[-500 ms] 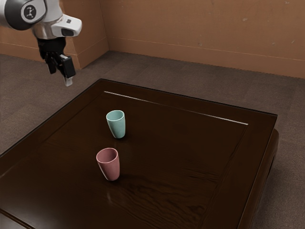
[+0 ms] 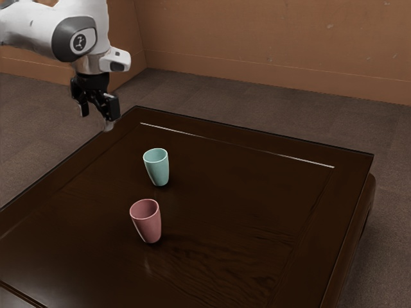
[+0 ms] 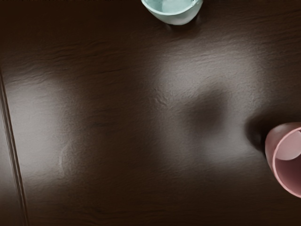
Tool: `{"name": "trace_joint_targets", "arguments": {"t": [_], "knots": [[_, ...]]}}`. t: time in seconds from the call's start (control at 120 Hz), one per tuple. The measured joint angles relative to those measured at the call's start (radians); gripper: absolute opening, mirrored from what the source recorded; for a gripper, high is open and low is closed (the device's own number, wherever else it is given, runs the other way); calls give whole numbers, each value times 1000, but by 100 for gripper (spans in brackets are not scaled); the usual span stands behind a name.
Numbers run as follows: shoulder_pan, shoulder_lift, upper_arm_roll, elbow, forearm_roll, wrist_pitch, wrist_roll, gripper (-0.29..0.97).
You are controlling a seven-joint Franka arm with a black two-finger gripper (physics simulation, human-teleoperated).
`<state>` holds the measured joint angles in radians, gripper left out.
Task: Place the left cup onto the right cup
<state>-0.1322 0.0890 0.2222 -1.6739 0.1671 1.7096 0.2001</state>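
Note:
A teal cup point(image 2: 156, 166) stands upright near the middle of the dark wooden table point(image 2: 257, 212). A pink cup point(image 2: 146, 220) stands upright a little nearer the camera, apart from it. My gripper point(image 2: 96, 118) hangs in the air above the table's far left edge, well up and to the exterior view's left of both cups. Its fingers are open with nothing between them. In the wrist view the teal cup point(image 3: 171, 9) and the pink cup point(image 3: 286, 157) sit at the edges, both seen from above with their mouths open.
The table has a raised rim point(image 2: 237, 146) around a sunken top. A brown wall point(image 2: 270, 38) and a carpeted floor point(image 2: 38, 128) lie behind it. A groove in the tabletop point(image 3: 10, 141) runs past the hand.
My arm has swung toward the exterior view's right and slightly down, bringing the gripper closer to the table's edge. The cups have not moved.

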Motion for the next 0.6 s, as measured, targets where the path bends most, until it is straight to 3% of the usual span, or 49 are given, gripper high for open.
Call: {"name": "trace_joint_targets", "arguments": {"t": [0.342, 0.6], "knots": [[87, 232, 0, 30, -214, 209, -39, 68], [95, 401, -12, 151, -295, 307, -64, 68]]}}
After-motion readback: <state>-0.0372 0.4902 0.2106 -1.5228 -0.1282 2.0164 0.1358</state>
